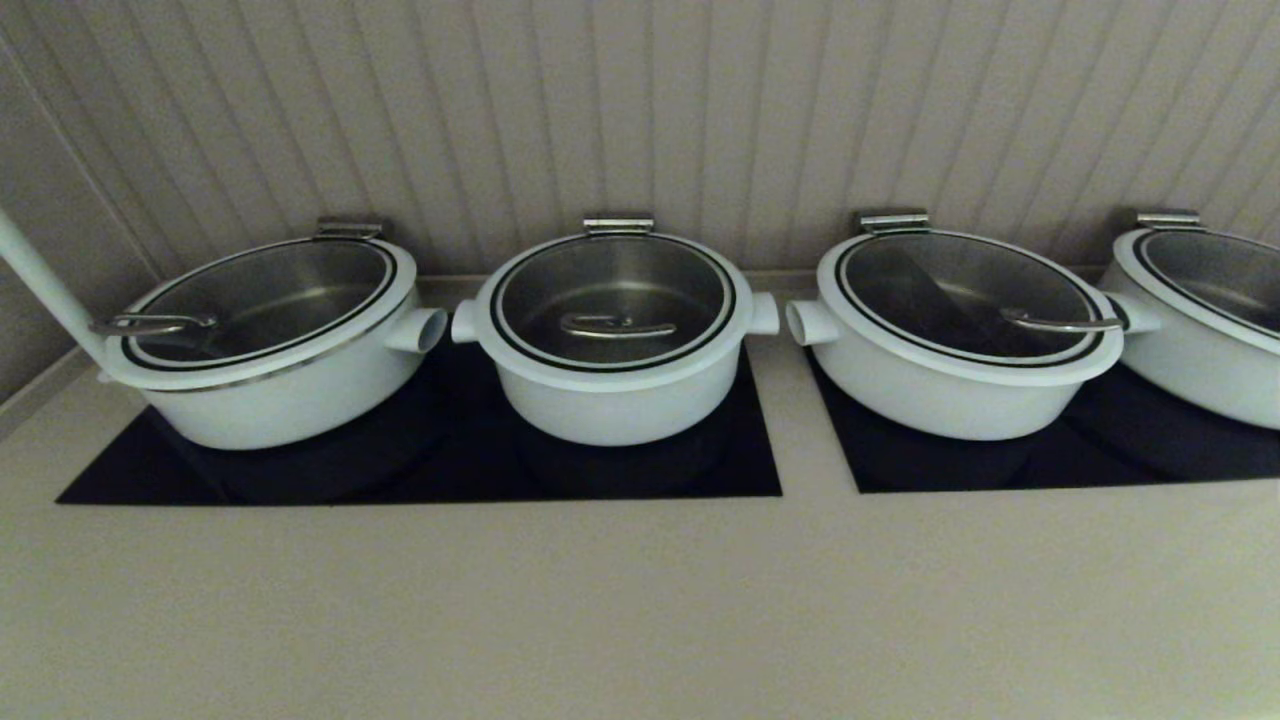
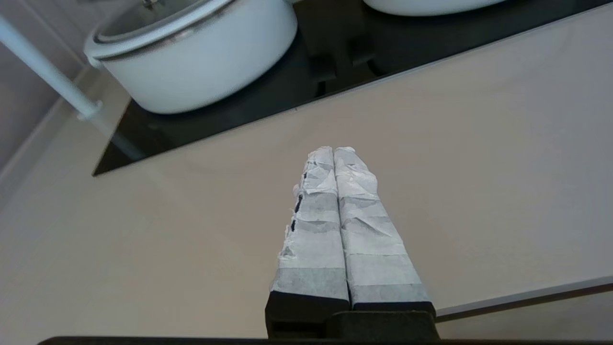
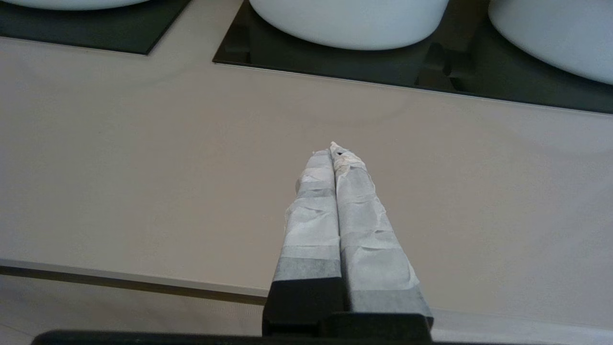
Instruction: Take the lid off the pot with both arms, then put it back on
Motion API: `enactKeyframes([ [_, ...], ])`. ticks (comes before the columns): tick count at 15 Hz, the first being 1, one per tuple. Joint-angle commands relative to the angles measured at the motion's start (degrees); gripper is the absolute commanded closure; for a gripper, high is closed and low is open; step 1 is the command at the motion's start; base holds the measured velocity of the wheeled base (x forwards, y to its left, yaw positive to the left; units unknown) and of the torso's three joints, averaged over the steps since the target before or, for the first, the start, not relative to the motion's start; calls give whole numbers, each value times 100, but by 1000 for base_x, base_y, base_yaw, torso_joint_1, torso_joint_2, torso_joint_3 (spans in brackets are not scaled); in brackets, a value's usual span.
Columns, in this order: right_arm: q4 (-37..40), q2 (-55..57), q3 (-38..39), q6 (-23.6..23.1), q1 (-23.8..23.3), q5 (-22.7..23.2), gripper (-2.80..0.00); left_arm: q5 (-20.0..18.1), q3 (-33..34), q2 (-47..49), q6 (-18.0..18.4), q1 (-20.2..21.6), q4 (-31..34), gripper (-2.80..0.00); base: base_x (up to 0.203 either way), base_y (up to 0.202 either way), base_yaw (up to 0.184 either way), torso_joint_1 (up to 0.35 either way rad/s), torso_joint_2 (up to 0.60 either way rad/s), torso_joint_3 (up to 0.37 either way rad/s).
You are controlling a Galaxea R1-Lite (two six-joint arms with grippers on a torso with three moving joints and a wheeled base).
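Note:
The pot [image 1: 612, 395] is the small deep white one, second from the left, on a black hob panel [image 1: 740, 470]. Its lid [image 1: 612, 290] sits closed on it, glass with a white rim and a curved steel bar handle [image 1: 615, 326] at the centre. Neither arm shows in the head view. My left gripper [image 2: 334, 151] is shut and empty, its taped fingers pressed together above the bare counter in front of the hob. My right gripper [image 3: 334, 152] is likewise shut and empty over the counter. Only the pot's underside shows in the left wrist view [image 2: 431, 5].
A wide white pot [image 1: 275, 380] stands left of the pot, and two more [image 1: 960, 370] [image 1: 1210, 340] stand on the right hob panel [image 1: 900, 470]. A white pole [image 1: 45, 285] leans at far left. The beige counter [image 1: 640, 600] stretches in front, a panelled wall behind.

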Motion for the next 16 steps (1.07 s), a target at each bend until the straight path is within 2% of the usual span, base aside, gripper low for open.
enactKeyframes([
  [1,-1,9,0,-7,1,6,0,-79,0,-42,150,0,8,0,0,0,0,0,0,0],
  [2,-1,9,0,1,1,6,0,-86,0,-42,140,0,8,0,0,0,0,0,0,0],
  [4,4,9,0,-7,1,6,0,-59,0,-42,-125,0,-13,0,0,0,0,0,0,0],
  [9,-1,9,0,-7,1,6,0,77,0,-42,-1225,0,219,0,0,0,0,0,0,0],
  [11,-1,9,0,-7,8,6,0,72,0,-42,-1346,0,219,0,0,0,0,0,0,0],
  [16,4,9,0,-7,1,6,0,90,0,-42,-1354,0,219,0,0,0,0,0,0,0],
])
